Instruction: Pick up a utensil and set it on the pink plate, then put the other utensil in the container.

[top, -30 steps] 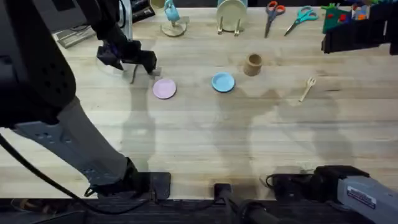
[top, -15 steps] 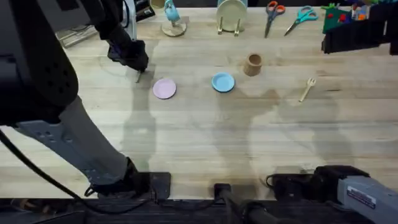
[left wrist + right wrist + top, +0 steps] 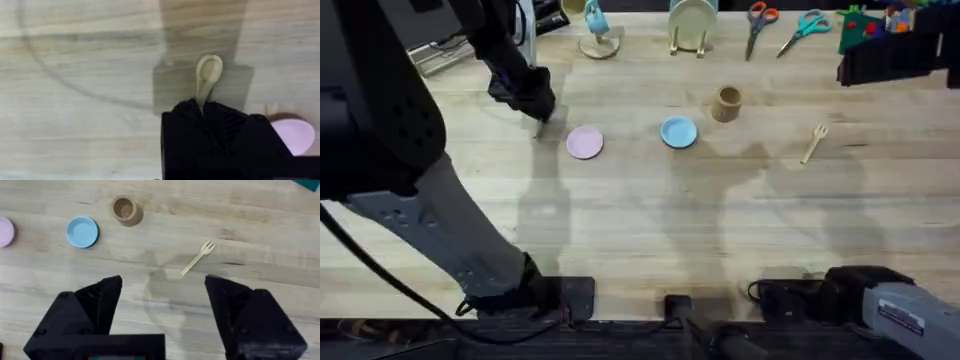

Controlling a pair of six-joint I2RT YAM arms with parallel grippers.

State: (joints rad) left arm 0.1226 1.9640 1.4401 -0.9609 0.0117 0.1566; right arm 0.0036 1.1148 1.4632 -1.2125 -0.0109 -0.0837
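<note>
I see a pale, matt wood-grain table (image 3: 640, 220), a smooth pale wooden spoon (image 3: 207, 75) and fork (image 3: 198, 256), and a tan wooden cup (image 3: 726, 103).

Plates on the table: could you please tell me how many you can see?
3: a pink plate left of centre, a blue plate at centre, and a green plate upright in a rack at the far edge.

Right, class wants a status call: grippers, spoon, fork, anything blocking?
Left gripper shut on spoon, beside pink plate. Right gripper open, above table. Fork on table, right of container. Nothing blocking.
</note>
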